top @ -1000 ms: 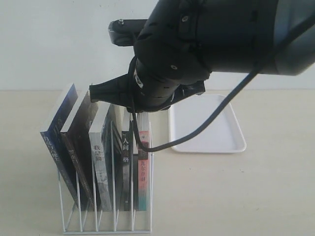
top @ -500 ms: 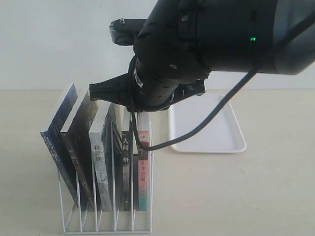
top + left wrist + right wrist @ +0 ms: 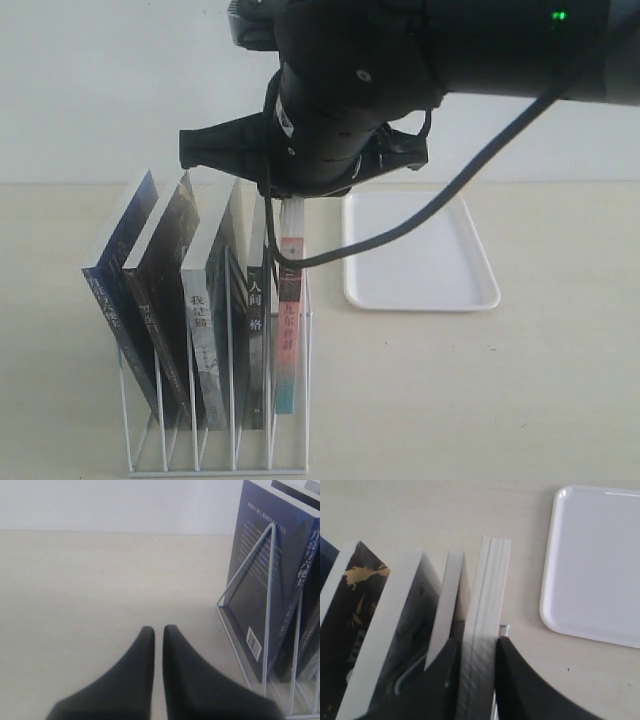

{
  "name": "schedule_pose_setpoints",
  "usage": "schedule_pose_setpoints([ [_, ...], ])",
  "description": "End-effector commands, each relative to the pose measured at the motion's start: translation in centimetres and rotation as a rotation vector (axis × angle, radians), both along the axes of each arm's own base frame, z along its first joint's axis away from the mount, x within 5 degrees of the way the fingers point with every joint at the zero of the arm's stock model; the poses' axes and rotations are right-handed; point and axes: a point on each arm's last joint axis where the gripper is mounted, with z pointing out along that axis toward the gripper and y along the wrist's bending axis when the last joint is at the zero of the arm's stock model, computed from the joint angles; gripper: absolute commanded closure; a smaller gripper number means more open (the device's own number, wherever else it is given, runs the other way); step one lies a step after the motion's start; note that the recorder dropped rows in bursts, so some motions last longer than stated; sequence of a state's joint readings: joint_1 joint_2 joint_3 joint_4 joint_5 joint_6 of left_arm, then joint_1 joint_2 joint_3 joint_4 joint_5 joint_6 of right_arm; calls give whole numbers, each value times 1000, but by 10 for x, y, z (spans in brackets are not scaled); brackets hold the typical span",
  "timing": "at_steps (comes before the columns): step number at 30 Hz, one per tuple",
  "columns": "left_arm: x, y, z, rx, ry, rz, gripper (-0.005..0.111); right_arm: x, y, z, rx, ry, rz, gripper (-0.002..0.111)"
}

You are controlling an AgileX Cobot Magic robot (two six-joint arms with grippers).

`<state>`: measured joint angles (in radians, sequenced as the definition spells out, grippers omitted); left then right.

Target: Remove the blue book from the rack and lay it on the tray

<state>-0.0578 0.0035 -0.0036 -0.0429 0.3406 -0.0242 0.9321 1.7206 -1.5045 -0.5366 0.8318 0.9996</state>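
Note:
The blue book [image 3: 115,290] leans in the leftmost slot of the white wire rack [image 3: 308,380]; nothing touches it. The left wrist view shows its dark blue back [image 3: 255,575] behind a rack wire [image 3: 270,580]. My right gripper [image 3: 477,641] is shut on the top edge of the book with the pink-red spine [image 3: 288,320], the rightmost one, whose white page edge [image 3: 487,590] runs between the fingers. That book stands higher than its neighbours. In the exterior view the right gripper [image 3: 290,200] is seen above the rack. The left gripper [image 3: 158,628] is shut and empty, low over the table beside the rack. The white tray [image 3: 420,260] lies empty right of the rack.
Three more books stand between the blue one and the held one: a dark brown-black book [image 3: 160,290], a white-spined book [image 3: 200,330] and a black-spined book [image 3: 255,320]. A black cable [image 3: 450,200] hangs from the right arm over the tray [image 3: 595,560].
The right arm has moved up, and the book with the pink-red spine has risen with it, partly out of its slot. The blue book and the other books have not moved.

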Motion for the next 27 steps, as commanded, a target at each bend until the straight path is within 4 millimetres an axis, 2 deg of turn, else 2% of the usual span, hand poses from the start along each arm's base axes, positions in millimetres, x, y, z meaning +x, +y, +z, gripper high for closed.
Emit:
schedule_pose_setpoints([
  [1,0,0,-1,-6,-4,7,101,-5,-1,32,-3,-75,24,108],
  [6,0,0,-1,-6,-4,7,101,-10,1,53,-15,-105,26,108],
  [12,0,0,-1,-6,-4,7,101,-13,1,66,-8,-106,35,108],
  [21,0,0,-1,-6,-4,7,101,-13,0,64,-33,-86,29,108],
  [27,0,0,-1,-6,-4,7,101,-12,2,43,-47,-52,8,108],
])
